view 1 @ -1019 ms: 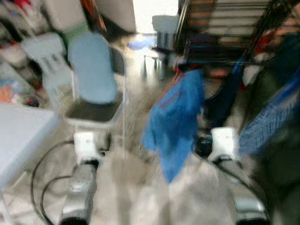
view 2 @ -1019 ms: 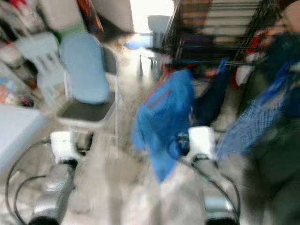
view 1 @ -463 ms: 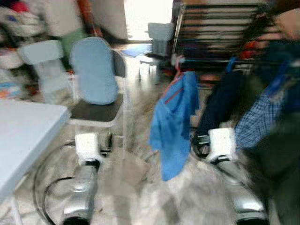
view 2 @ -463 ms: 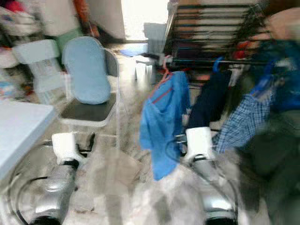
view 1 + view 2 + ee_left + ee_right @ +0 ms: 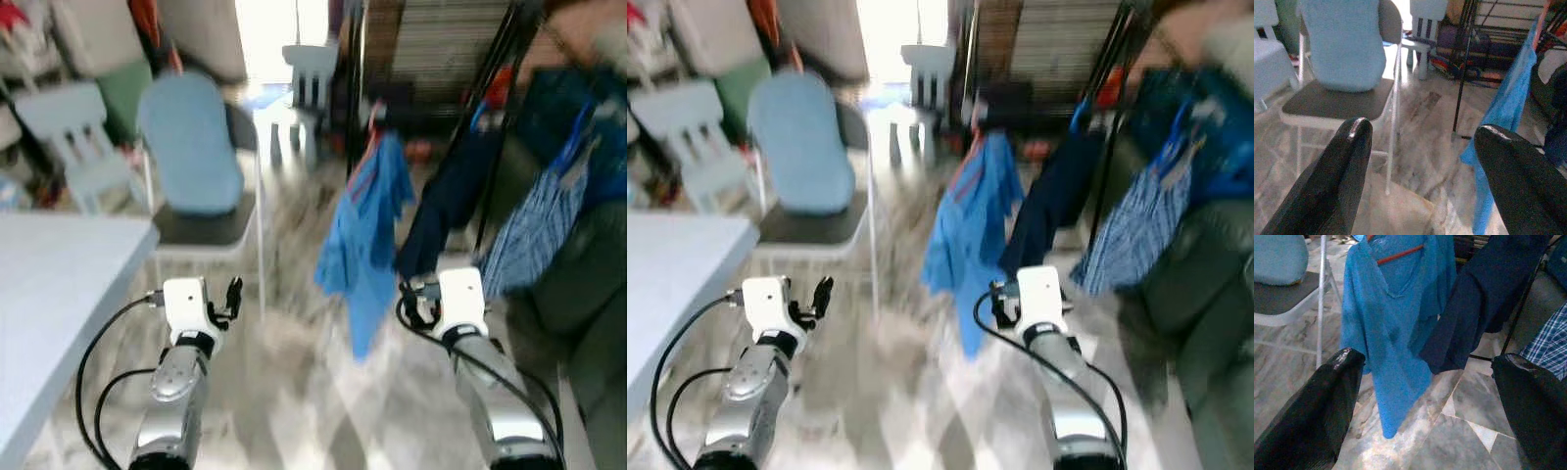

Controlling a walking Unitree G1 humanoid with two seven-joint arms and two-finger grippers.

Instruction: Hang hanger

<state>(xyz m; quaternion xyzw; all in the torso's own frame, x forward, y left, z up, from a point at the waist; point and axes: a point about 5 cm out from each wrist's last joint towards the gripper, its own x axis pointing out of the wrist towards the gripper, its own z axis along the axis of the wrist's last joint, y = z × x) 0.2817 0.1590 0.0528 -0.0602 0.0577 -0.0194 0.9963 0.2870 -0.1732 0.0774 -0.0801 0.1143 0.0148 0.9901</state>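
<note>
Looking ahead through the head camera, you see a bright blue shirt [image 5: 364, 230] hanging on a reddish hanger [image 5: 1399, 254] from the dark clothes rack [image 5: 490, 88], straight ahead between your two arms. Just beside it, on the robot's right, hangs a dark navy garment [image 5: 446, 201], and further right a blue checked shirt [image 5: 537, 230]. The head views are somewhat blurred.

Your left gripper [image 5: 1418, 134] is held low in front, with nothing in it; its fingers [image 5: 1354, 142] stand well apart, and through the gap you see a folding chair [image 5: 211, 220] with a light blue cushion [image 5: 188, 142] leaning on its back. Your right gripper [image 5: 1430, 360] is also empty, with its fingers [image 5: 1339, 367] spread wide, facing the blue shirt and the navy garment; the shirt's lower tip hangs between the fingers in the wrist view, well apart from them.

On the robot's left you have the corner of a pale bench [image 5: 59, 294]. Behind the folding chair stand a small pale child's chair [image 5: 73, 142] and, further back near the bright doorway, a second small chair [image 5: 306, 73]. The floor [image 5: 294, 411] is grey marble-pattern tile. Black cables [image 5: 93, 392] loop beside your left arm.
</note>
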